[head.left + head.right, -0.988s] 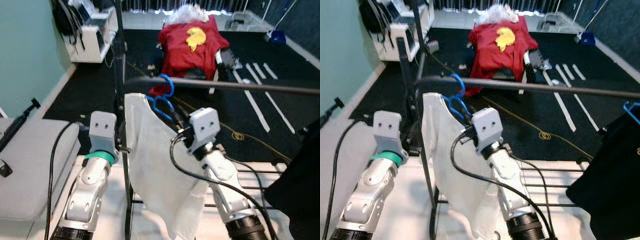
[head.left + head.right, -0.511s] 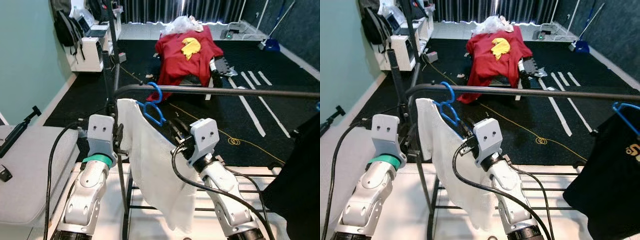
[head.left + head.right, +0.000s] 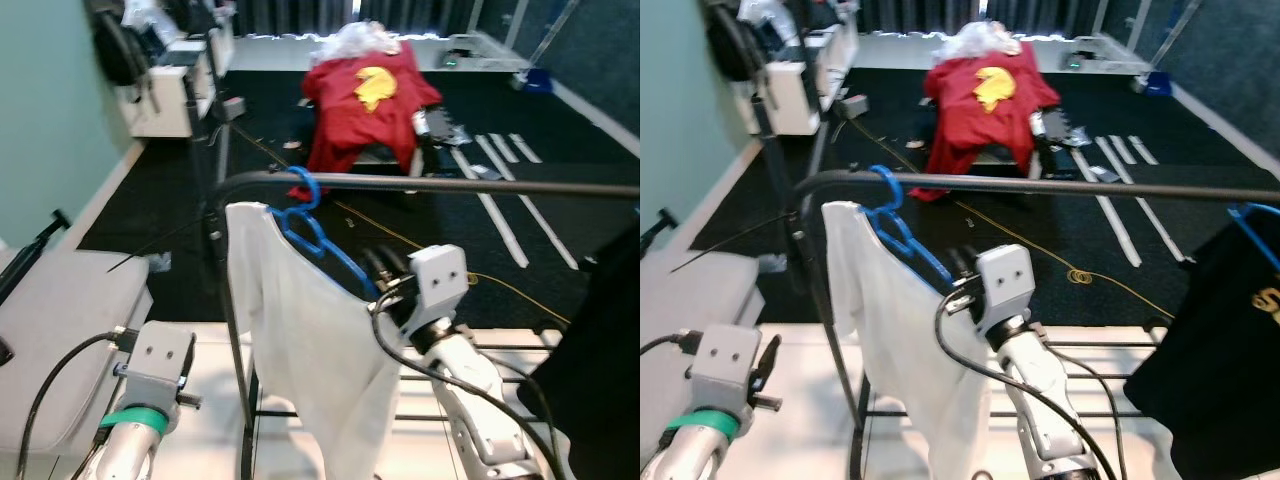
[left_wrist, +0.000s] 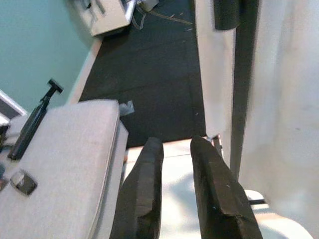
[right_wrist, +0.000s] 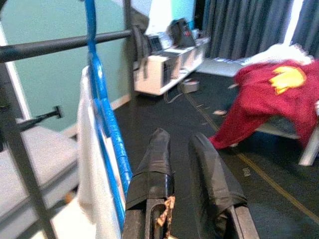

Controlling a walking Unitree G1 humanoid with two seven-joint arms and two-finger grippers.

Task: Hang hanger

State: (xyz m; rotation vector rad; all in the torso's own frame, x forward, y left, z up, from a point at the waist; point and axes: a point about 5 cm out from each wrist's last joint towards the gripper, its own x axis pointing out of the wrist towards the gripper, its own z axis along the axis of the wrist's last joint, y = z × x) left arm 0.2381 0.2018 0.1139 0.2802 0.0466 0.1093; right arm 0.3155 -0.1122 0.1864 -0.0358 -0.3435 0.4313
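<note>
we see the blue hanger (image 3: pixel 318 235) with its hook over the dark rail (image 3: pixel 450 184), near the rail's left bend, and a white garment (image 3: pixel 300 340) draped from it, so we judge the hanging itself essentially done. the right gripper (image 5: pixel 182 164) sits just beside the hanger's lower arm, on its right side; in the right wrist view its two black fingers (image 5: pixel 152 167) stand a little apart with nothing between them, and the blue bar runs alongside the nearer finger rather than inside the gap, so we read this gripper as parted and empty, though whether that finger brushes the hanger we cannot tell. the left gripper (image 4: pixel 174 189) is low at the left, by the rack's upright post (image 4: pixel 244 84); its fingers are likewise slightly apart and hold nothing, with the grey cushion (image 4: pixel 55 149) to one side. what is left, in our judgement, is little: to draw the right arm clear without snagging the hanger or the cloth, and to confirm that the hook sits squarely on the rail. farther along the rail a black garment (image 3: pixel 1210 340) hangs on another blue hanger (image 3: pixel 1252 225), well apart from ours. beyond the rack a red garment (image 3: pixel 365 105) lies over furniture on the dark floor (image 3: pixel 200 190).
</note>
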